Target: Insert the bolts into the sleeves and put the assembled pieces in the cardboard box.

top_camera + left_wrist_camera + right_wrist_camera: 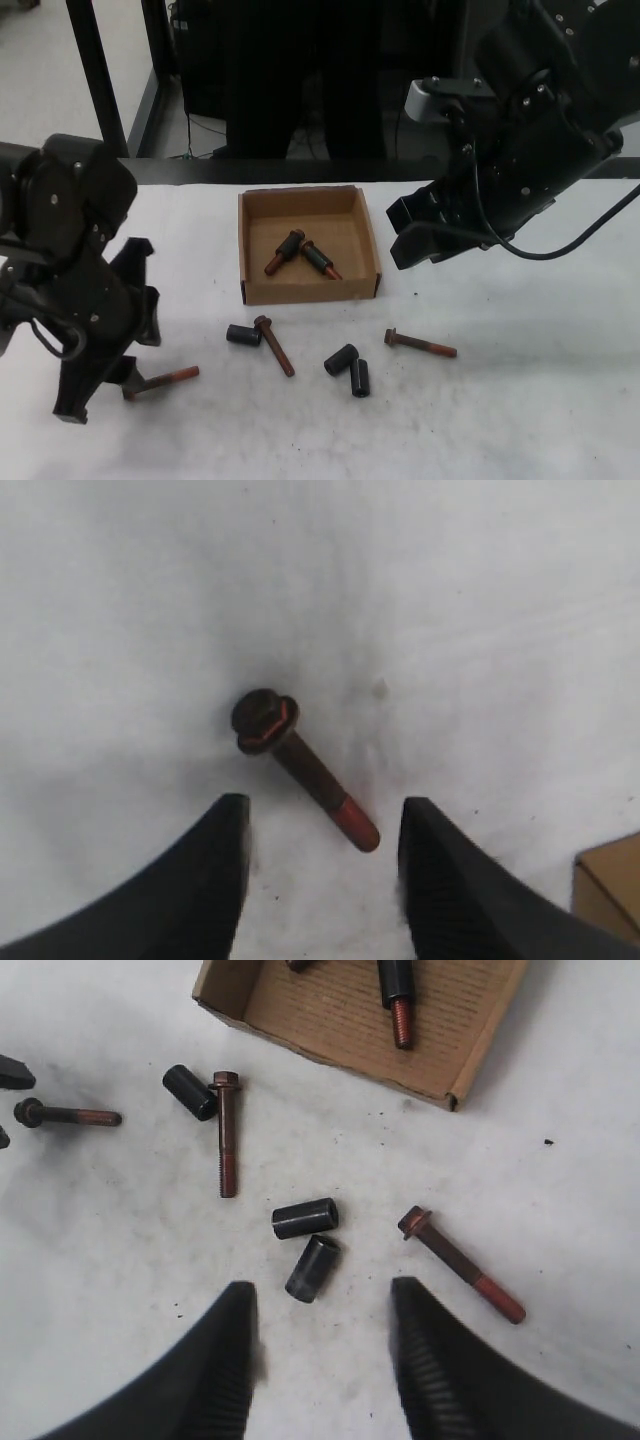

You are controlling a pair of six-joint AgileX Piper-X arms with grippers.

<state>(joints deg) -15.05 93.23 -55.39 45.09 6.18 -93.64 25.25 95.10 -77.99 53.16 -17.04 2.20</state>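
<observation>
Above a loose bolt the left hand gapes wide and empty, the right hand likewise.

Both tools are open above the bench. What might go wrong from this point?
The left tool hovers open over a bolt lying diagonal to it; closing may spin or roll it away. Below the right tool, a sleeve lies nearly touching a second sleeve, so grasping one may knock the other.
</observation>
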